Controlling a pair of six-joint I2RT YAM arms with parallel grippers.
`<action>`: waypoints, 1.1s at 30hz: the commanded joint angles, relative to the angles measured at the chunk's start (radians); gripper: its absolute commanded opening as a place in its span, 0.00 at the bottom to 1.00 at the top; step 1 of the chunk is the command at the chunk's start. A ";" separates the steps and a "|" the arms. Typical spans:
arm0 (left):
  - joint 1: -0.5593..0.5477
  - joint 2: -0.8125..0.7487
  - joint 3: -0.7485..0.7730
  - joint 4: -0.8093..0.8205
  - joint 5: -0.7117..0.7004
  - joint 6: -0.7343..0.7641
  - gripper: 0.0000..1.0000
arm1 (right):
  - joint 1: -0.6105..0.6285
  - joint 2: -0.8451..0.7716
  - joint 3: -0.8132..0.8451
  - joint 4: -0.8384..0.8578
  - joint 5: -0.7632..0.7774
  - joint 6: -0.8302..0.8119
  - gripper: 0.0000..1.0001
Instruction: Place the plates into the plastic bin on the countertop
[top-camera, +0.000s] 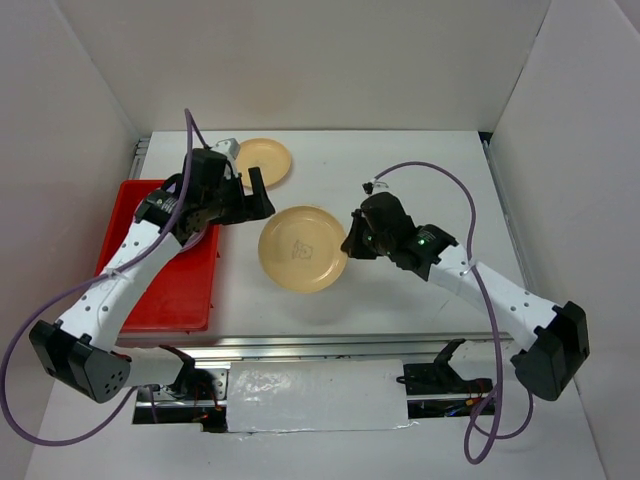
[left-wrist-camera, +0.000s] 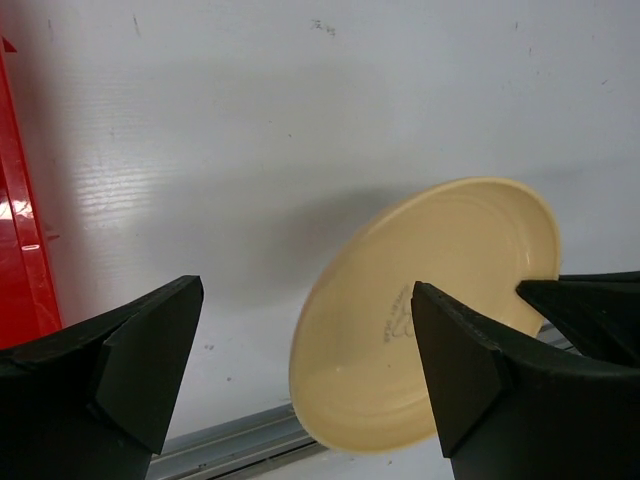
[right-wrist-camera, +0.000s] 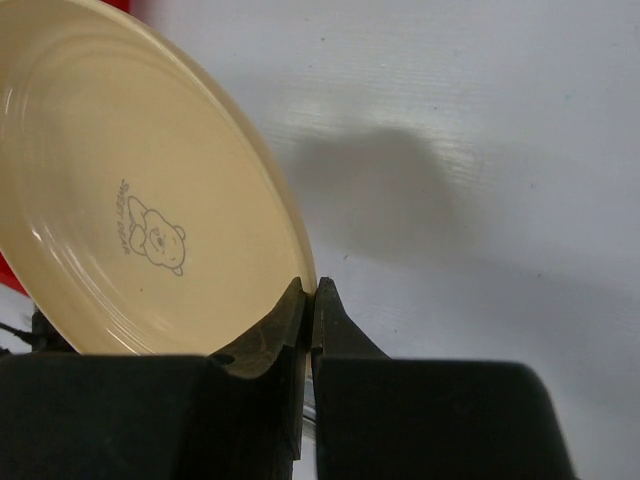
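The plate with the bear print (top-camera: 303, 248) sits near the middle of the countertop (top-camera: 430, 180), tilted. Its right rim is raised and a soft shadow lies on the white surface beneath it. The right gripper (top-camera: 349, 245) has that right rim pinched between its fingers (right-wrist-camera: 285, 325), which are closed down to the thickness of the plate's edge; the rest of the rim is free all round. Just to the left, across a strip of bare white surface, is the red bin (top-camera: 190, 290), its long right wall running parallel to the plate's left edge. The red floor that shows in its near half is bare, while the far half is covered by the left arm. The left gripper (top-camera: 257, 192) hangs just past the bin's far right corner with its jaws spread wide and nothing between them. It points toward the plate without touching it. A second plate (top-camera: 263, 163) of a similar yellow lies flat close to the back edge, just behind the left gripper. To the right of the held plate the surface is open as far as the side rail (top-camera: 508, 215). A metal rail (top-camera: 300, 345) also runs along the near edge.
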 joint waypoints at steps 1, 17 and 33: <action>-0.033 -0.030 0.026 0.019 -0.009 -0.022 0.98 | 0.002 0.039 0.063 0.062 0.029 0.024 0.00; -0.077 0.029 0.012 -0.052 -0.141 -0.002 0.62 | -0.019 0.017 0.135 0.102 -0.052 0.023 0.00; 0.687 -0.053 -0.117 0.017 0.070 -0.102 0.00 | -0.152 -0.118 -0.129 0.162 -0.067 0.047 0.90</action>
